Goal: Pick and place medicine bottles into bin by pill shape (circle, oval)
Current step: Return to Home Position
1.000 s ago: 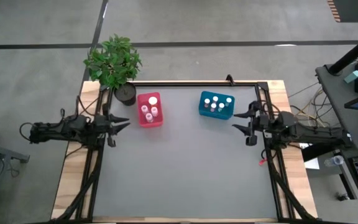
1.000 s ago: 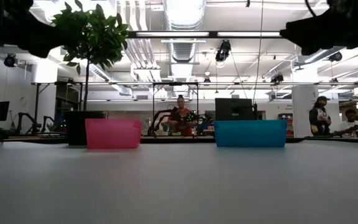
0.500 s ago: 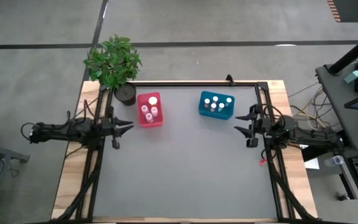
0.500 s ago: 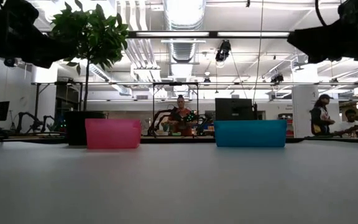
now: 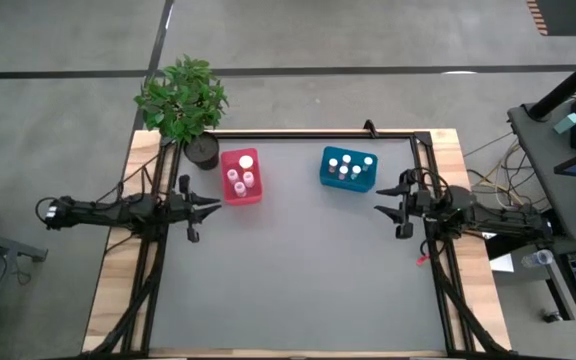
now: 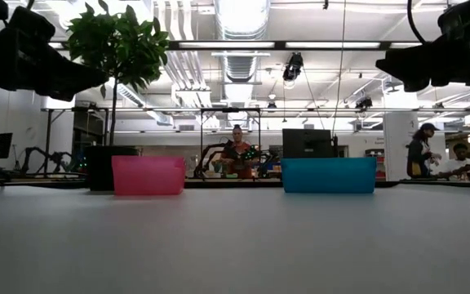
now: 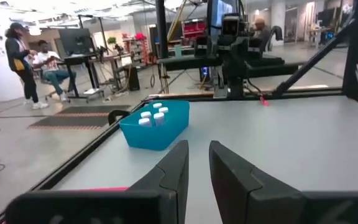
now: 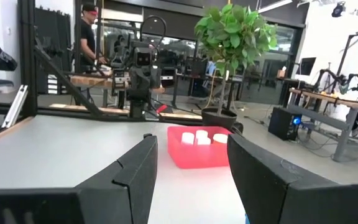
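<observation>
One grey tabletop [image 5: 298,280] carries one potted plant [image 5: 183,100] and, near its far edge, two bins. Two arms hover at its side edges: left claw [image 5: 211,208] narrowly parted, right claw [image 5: 383,206] wide apart, both empty. From above, the pink bin [image 5: 240,199] holds four white-capped bottles [image 5: 245,161], the teal bin [image 5: 346,185] five or six. The low view shows only bin walls.
</observation>
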`<state>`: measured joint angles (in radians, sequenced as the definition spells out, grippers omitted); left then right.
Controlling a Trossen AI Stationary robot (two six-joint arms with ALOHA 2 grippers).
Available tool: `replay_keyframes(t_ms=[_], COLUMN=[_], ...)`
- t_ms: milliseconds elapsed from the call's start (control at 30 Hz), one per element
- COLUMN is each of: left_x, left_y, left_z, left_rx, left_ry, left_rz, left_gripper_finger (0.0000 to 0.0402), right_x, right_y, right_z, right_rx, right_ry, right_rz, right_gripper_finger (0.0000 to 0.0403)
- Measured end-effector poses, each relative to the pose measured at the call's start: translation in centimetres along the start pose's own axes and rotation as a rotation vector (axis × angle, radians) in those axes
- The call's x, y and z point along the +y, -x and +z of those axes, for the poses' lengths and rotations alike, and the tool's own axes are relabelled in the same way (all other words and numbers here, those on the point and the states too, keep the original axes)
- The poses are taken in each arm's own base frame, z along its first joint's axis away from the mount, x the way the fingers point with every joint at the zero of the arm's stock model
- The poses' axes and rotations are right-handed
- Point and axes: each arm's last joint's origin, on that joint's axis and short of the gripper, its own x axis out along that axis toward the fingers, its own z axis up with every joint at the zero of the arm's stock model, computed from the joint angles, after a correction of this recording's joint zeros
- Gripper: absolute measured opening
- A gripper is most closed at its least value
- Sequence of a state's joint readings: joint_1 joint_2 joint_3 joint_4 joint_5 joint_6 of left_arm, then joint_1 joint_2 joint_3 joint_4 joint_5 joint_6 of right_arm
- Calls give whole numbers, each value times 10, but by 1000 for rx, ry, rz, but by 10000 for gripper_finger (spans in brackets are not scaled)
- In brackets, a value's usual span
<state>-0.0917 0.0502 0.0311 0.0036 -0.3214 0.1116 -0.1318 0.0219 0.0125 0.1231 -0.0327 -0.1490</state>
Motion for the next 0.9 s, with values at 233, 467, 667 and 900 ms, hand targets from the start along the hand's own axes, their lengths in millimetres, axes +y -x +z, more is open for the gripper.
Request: replay_keyframes(t_ms=[233, 467, 667, 900], left_x=[0, -1, -2, -2], left_y=[-1, -2, -4, -6], left_z=[-2, -4, -5, -6], left_rx=[10, 33, 38, 56], left_ry=[-3, -12, -14, -20], left_rz=[1, -1, 0, -1], left_gripper_finger=[47, 47, 47, 47], right_x=[0, 0, 1, 1], right_y=[0, 0, -2, -2], right_z=[-3, -12, -14, -14], right_rx=[32, 129, 152, 151], right_ry=[15, -57, -161, -167], right_rz=[-5, -34, -41, -42], right_gripper_finger=[182, 182, 182, 183])
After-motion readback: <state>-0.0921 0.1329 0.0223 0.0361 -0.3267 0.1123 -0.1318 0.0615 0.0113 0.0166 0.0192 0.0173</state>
